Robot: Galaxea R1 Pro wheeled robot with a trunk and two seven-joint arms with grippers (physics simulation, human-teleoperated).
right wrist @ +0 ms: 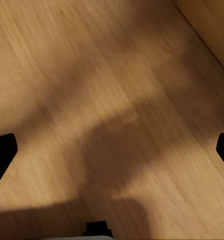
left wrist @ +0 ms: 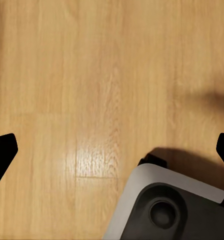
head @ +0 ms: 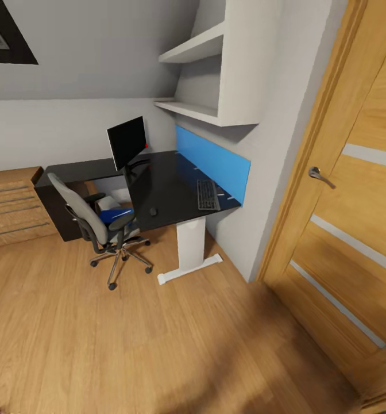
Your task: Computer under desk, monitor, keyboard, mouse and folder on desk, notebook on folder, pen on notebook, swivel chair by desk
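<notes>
In the head view the desk (head: 173, 190) with its glossy black top stands against the wall across the oak floor. At its back corner the black monitor (head: 127, 141) is upright. Along the blue panel lies the keyboard (head: 208, 195), and the tiny mouse (head: 153, 211) sits near the front edge. The grey swivel chair (head: 92, 221) is pulled up to the desk, with the blue folder (head: 114, 216) on its seat. A pale box, likely the computer (head: 117, 198), shows under the desk. Over bare floor, my left gripper (left wrist: 112, 152) and right gripper (right wrist: 112, 150) are open and hold nothing.
An oak door (head: 354, 230) with a metal handle (head: 319, 175) stands close on the right. Low oak cabinets (head: 12, 204) and a dark drawer unit (head: 58, 210) line the left wall. White shelves (head: 201, 109) hang over the desk. My base (left wrist: 167, 207) shows in the left wrist view.
</notes>
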